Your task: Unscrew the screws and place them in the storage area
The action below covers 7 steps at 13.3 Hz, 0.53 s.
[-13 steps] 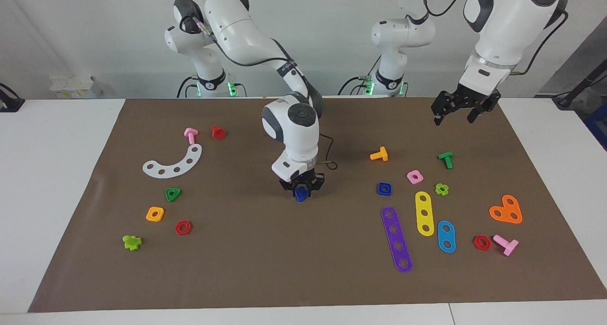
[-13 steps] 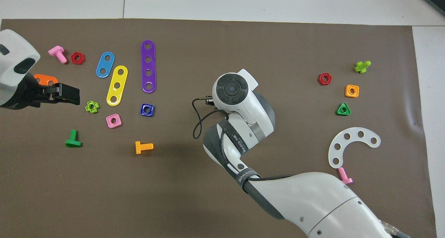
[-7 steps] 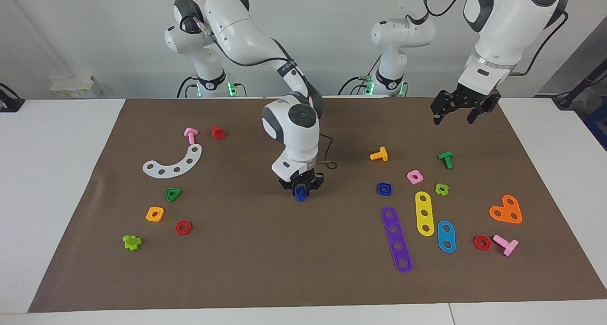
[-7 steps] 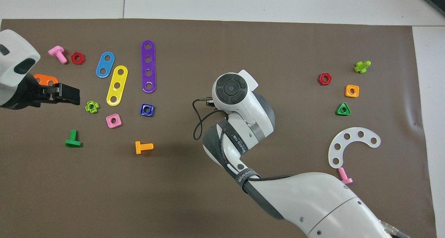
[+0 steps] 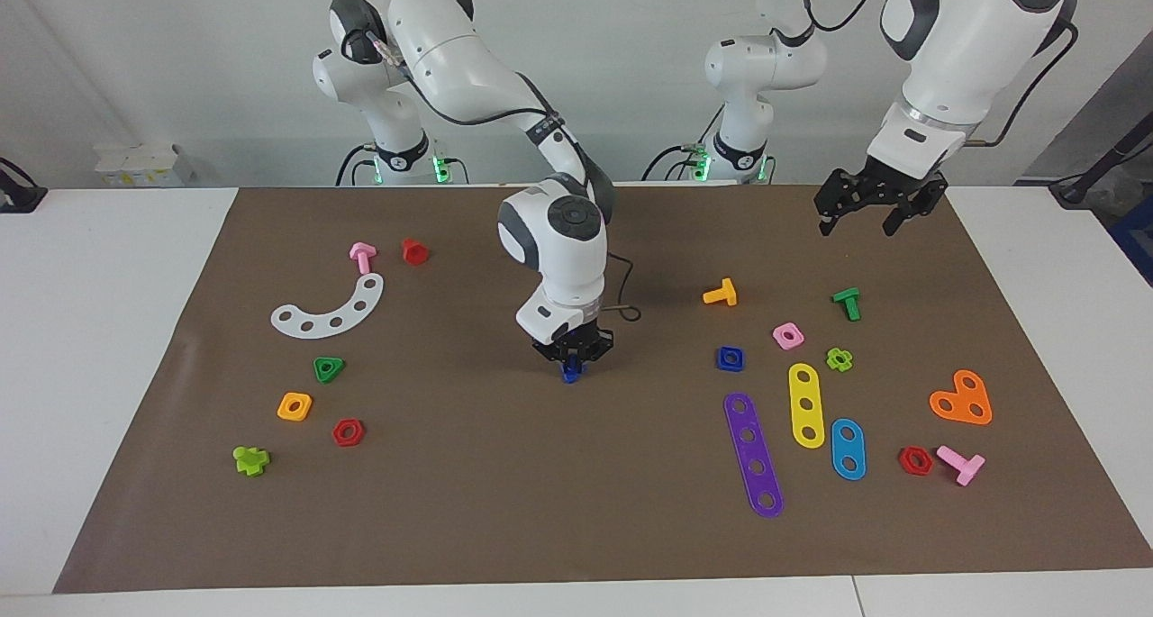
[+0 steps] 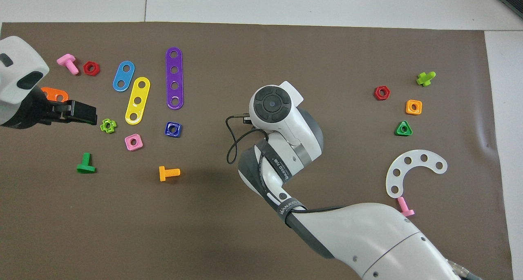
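Over the middle of the brown mat (image 5: pixel 468 500), the right gripper (image 5: pixel 571 358) is pinching the dark-blue bolt (image 5: pixel 569 373) between closed fingers, while the dark-blue square nut (image 5: pixel 730 358) is lying toward the left arm's end, where the left gripper (image 5: pixel 867 210) is hanging spread open and empty
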### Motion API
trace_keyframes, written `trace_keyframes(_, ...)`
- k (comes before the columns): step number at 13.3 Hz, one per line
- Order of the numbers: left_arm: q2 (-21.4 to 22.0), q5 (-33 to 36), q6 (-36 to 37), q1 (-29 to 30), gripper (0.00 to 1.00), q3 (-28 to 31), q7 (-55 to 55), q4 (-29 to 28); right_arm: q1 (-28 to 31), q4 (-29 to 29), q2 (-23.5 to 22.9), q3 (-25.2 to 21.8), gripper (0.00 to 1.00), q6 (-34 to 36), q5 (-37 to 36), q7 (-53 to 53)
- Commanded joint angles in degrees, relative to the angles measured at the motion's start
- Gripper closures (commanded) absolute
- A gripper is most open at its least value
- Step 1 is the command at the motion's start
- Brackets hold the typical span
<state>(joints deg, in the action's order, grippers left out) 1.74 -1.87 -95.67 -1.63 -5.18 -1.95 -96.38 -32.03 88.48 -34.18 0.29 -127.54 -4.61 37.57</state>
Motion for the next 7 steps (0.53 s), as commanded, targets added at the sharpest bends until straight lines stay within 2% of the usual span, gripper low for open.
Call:
trace_keyframes(1, 0.45, -1.29, 0.13, 0.83, 0.00, -0.18, 2.12, -0.12, 0.30, 0.38, 0.96, 0.15, 1.00, -0.78, -0.57, -1.45)
trace_keyframes(3, 0.45, -1.29, 0.30, 0.83, 0.00, -0.18, 2.04, -0.12, 1.18, 0.20, 2.35, 0.07, 1.00, 0.44, -0.31, -1.88)
trace_keyframes(5, 0.46, -1.29, 0.30, 0.83, 0.00, -0.18, 2.04, -0.13, 4.68, 2.04, 7.35, -0.02, 1.00, 2.90, -0.31, -1.97)
trace_keyframes(7, 0.72, -1.20, 0.48, 0.75, 0.00, -0.18, 1.86, -0.12, 10.21, 8.61, 14.20, 0.07, 1.00, 2.91, -0.13, -7.99)
